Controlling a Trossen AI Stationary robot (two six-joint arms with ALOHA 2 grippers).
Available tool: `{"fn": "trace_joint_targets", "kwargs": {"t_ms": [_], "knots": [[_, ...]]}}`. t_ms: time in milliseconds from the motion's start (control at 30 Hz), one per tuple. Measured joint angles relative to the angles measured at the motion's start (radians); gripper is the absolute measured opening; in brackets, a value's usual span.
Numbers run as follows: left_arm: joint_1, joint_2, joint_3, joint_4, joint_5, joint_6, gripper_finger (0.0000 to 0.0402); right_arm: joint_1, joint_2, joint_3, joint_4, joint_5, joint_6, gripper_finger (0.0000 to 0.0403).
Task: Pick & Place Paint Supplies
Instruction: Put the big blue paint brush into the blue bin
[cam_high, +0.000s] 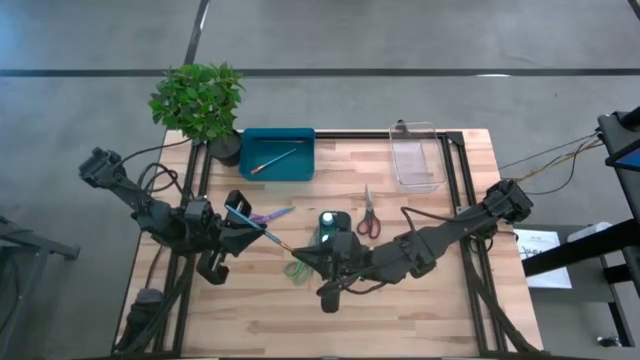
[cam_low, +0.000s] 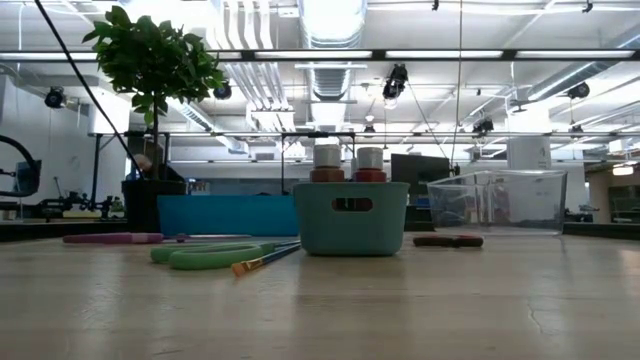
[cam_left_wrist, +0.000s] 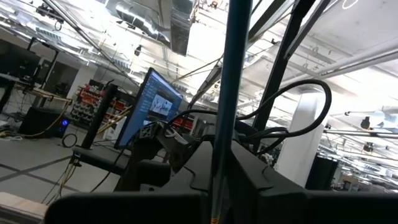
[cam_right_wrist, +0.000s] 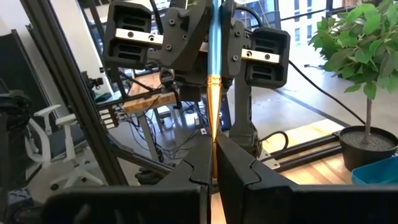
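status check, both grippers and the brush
Left gripper and right gripper both shut on blue brush, held between them above table. Green scissors below.

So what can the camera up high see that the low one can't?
Only the high view shows the two arms, with the left tool and right tool both gripping one brush, plus a second brush lying in the teal tray. Only the low view shows two white-capped pots side by side and the ceiling lights. Both show the plant, clear tray and green scissors.
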Motion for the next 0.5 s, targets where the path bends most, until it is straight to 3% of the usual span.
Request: {"fn": "trace_joint_targets", "kwargs": {"t_ms": [333, 500], "knots": [[0.000, -0.001, 0.000, 0.005, 0.006, -0.007, 0.0031, 0.007, 0.000, -0.001, 0.043, -0.013, -0.028, 0.0012], [0.000, 0.000, -0.002, -0.009, 0.004, -0.007, 0.0032, 0.010, -0.002, -0.001, 0.064, -0.016, -0.018, 0.0057]]}}
